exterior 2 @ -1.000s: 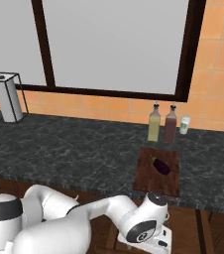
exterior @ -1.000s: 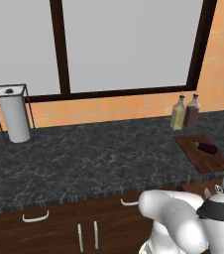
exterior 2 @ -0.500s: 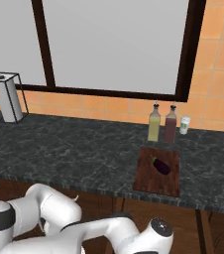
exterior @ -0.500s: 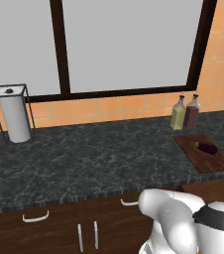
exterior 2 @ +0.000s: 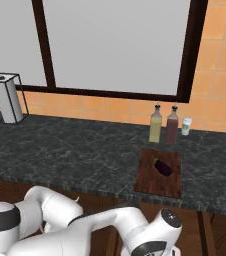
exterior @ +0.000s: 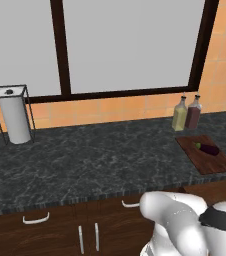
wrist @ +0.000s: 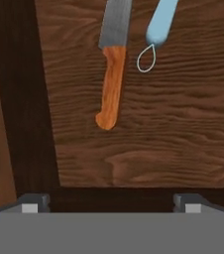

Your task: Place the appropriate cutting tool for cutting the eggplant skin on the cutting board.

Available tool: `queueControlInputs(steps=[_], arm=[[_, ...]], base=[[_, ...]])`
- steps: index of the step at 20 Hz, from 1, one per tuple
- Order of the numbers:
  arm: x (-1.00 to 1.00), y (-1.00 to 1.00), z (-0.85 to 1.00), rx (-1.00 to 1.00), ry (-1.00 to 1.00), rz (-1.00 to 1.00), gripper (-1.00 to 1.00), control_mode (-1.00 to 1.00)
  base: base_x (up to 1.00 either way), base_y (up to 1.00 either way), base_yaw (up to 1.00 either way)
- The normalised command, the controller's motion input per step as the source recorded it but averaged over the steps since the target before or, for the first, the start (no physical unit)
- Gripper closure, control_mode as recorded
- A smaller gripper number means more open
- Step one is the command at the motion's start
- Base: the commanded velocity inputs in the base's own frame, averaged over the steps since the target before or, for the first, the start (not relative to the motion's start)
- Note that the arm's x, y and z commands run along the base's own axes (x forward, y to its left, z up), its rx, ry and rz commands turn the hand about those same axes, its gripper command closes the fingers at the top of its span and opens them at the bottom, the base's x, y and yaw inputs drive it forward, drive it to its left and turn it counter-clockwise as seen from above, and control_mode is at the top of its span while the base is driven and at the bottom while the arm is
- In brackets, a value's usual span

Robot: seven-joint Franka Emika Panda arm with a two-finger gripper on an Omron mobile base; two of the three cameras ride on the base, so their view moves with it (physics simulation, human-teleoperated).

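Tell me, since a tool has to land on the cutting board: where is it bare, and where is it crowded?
The cutting board is bare along its near half, below the eggplant. The far end is crowded: the eggplant lies there, and the two bottles stand just behind that edge. The long countertop left of the board is open too.

In the hand view, the knife with the orange-brown wooden handle (wrist: 110, 89) runs off the top edge, so most of its grey blade is cut away. The pale blue tool with a thin wire loop at its end (wrist: 156, 34) beside it is cut off there too, and its working end cannot be told. Just the tips of the pincer (wrist: 112, 202) rise at the bottom, spread wide. In the left base view, the reddish-brown wooden cutting board (exterior: 200, 157) nearly reaches the right edge.
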Motion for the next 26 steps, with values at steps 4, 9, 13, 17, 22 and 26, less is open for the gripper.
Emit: queueControlInputs(steps=[4,9,13,17,22,26], arm=[[0.75,-0.07,0.00,0.03,0.00,-0.04,-1.00,-1.00],[0.50,0.00,0.00,0.04,0.00,-0.03,-1.00,-1.00],[0.10,-0.09,-0.16,0.01,0.00,-0.02,-1.00,-1.00],[0.29,-0.12,-0.30,0.00,0.00,-0.04,-1.00,-1.00],[0.60,0.00,-0.17,0.00,0.00,-0.07,-1.00,-1.00],[0.36,-0.11,-0.43,0.00,0.00,-0.04,-1.00,-1.00]], base=[[0.00,0.00,0.00],[0.00,0.00,0.00],[0.00,0.00,0.00],[0.00,0.00,0.00],[0.00,0.00,0.00],[0.00,0.00,0.00]])
